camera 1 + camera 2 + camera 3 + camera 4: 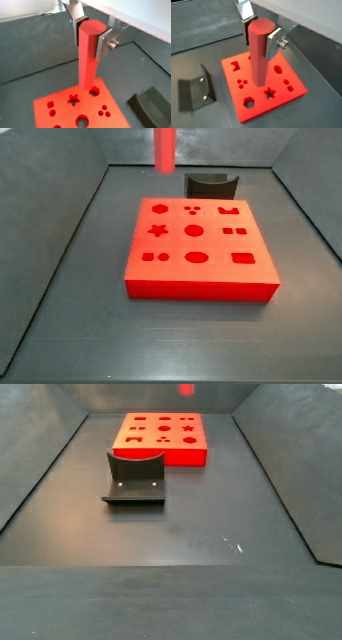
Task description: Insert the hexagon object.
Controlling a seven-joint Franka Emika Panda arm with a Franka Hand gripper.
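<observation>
A: Status of claw (93, 35) & peg?

B: Claw is seen clamped on the hexagon object (87, 55) near its top end, silver fingers (274, 42) pressed on opposite flats, in both wrist views. Peg is held upright, well above the red block (264, 85); its lower end is not in any hole yet. In a side view only the peg's lower part (164, 150) is seen at the frame's top edge, above the block's far side; claw itself is cut off there.

A: How should the step be done well?

B: Judged: the hexagonal hole (249, 103) must be found first, then the peg brought directly over it w/ flats lined up to the hole's sides. Peg should be kept vertical, descent slow; any tilt would likely jam it on the rim. Grip shouldn't be loosened until the peg is seated.

A: Anything else around / in the way?

B: Other cutouts are seen close by, e.g. the star hole (270, 92) & round ones, so a wrong hole could be hit. The fixture (134, 476) stands on the surface (201, 534) just beside the block, not under the peg. Path down looks unobstructed.
</observation>
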